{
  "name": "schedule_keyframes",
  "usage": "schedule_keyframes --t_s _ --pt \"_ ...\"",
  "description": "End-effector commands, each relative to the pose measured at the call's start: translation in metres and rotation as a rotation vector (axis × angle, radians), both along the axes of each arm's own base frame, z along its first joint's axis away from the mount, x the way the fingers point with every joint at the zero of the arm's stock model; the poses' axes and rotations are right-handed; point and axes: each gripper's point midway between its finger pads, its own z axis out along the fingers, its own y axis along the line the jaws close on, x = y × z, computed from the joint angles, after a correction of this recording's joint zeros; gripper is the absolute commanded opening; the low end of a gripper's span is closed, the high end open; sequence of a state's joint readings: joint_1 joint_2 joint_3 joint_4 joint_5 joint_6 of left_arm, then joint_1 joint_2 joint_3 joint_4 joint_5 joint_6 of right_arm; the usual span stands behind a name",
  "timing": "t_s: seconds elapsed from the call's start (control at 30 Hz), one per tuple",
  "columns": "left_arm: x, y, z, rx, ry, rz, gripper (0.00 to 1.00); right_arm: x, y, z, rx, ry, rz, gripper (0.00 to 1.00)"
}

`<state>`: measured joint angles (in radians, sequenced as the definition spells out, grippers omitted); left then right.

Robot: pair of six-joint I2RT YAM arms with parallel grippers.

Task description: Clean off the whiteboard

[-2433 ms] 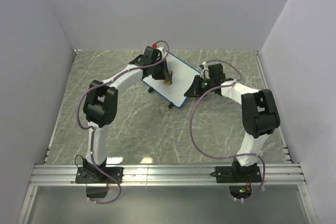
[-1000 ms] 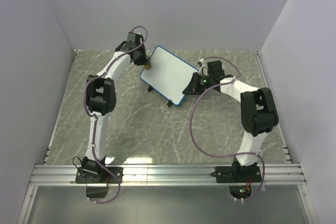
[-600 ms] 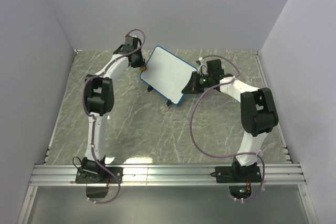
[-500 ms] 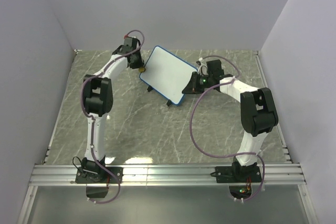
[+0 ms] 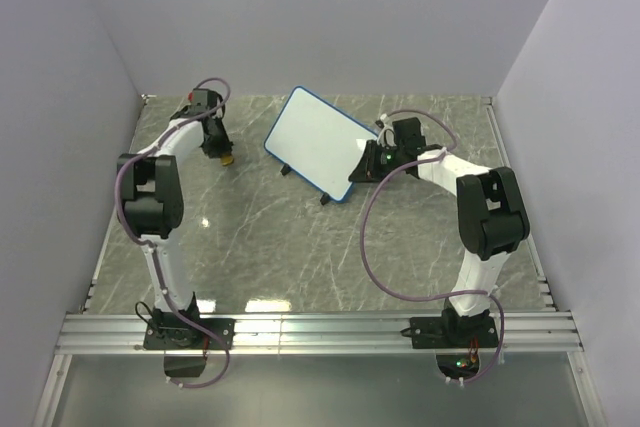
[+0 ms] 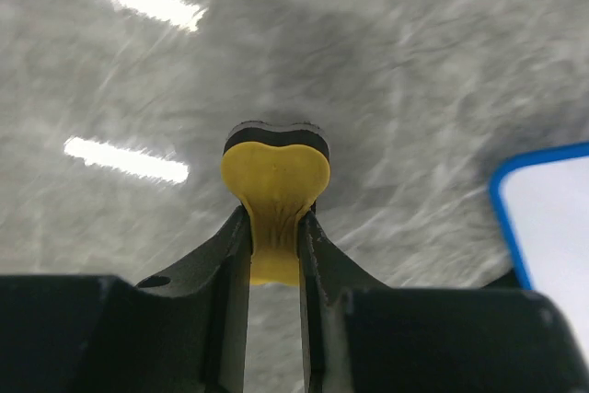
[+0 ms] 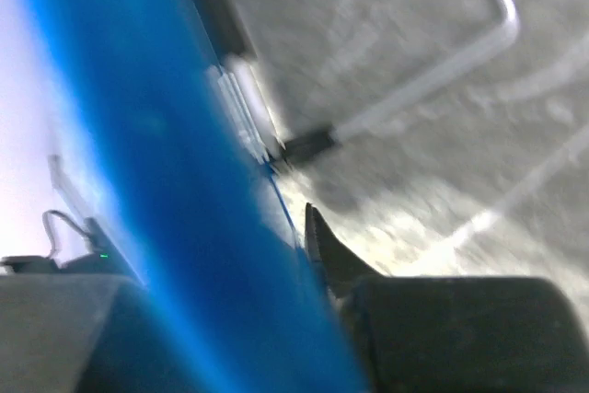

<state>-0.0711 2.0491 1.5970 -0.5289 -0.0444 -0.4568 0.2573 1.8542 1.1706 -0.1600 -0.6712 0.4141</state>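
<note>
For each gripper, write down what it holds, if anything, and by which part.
Left gripper: the yellow eraser, pinched at its narrow part, lobed end sticking out. Right gripper: the whiteboard, clamped on its blue-framed right-hand edge.

Each arm, left arm (image 5: pixel 150 197) and right arm (image 5: pixel 490 212), consists of white tubular links joined by bulky black joint housings. A mauve cable (image 5: pixel 365 237) runs in loose loops along each arm from its black base plate (image 5: pixel 455 330). A green indicator lamp (image 5: pixel 387 158) is lit near the right wrist. The left hand (image 6: pixel 274 223) has matte black, wedge-shaped fingers (image 6: pixel 216 260).
</note>
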Motion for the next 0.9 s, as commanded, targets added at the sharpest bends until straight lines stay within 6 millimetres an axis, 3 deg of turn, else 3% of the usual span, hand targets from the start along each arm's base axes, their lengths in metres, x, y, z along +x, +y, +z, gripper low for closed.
schedule_keyframes --t_s 0.0,0.03,0.1,0.13,0.23,0.37,0.53,0.57,0.67,0.83,0.87 --pt "-0.011 0.013 0.026 0.039 -0.054 0.014 0.0 -0.053 -0.005 -0.049 -0.127 0.221 0.022 0.29" --pt "-0.019 0.014 0.019 0.043 -0.035 0.014 0.0 -0.054 -0.005 -0.049 -0.128 0.222 0.023 0.38" --pt "-0.031 0.019 0.019 0.055 -0.023 0.02 0.0 -0.054 -0.006 -0.047 -0.129 0.22 0.014 0.47" --pt "-0.035 0.019 0.018 0.057 -0.018 0.019 0.0 -0.054 -0.007 -0.048 -0.137 0.217 0.007 0.72" --pt "-0.049 0.024 0.019 0.06 -0.004 0.025 0.0 -0.054 -0.01 -0.042 -0.15 0.2 -0.013 0.99" --pt "-0.066 0.035 0.022 0.082 0.013 0.051 0.0 -0.049 -0.021 -0.028 -0.2 0.162 -0.081 1.0" --pt "-0.088 0.046 0.009 0.095 0.086 0.09 0.02 -0.044 -0.035 0.011 -0.225 0.065 -0.173 1.0" --pt "-0.093 0.044 0.004 0.086 0.108 0.09 0.16 -0.046 -0.036 0.016 -0.224 0.061 -0.186 1.0" --pt "-0.101 0.04 -0.006 0.061 0.136 0.087 0.45 -0.052 -0.043 0.044 -0.209 -0.009 -0.23 1.0" --pt "-0.118 0.032 -0.017 0.018 0.176 0.076 0.71 -0.071 -0.052 0.07 -0.18 -0.074 -0.271 1.0" --pt "-0.121 0.031 -0.015 0.014 0.175 0.073 0.95 -0.076 -0.053 0.083 -0.16 -0.104 -0.28 1.0"
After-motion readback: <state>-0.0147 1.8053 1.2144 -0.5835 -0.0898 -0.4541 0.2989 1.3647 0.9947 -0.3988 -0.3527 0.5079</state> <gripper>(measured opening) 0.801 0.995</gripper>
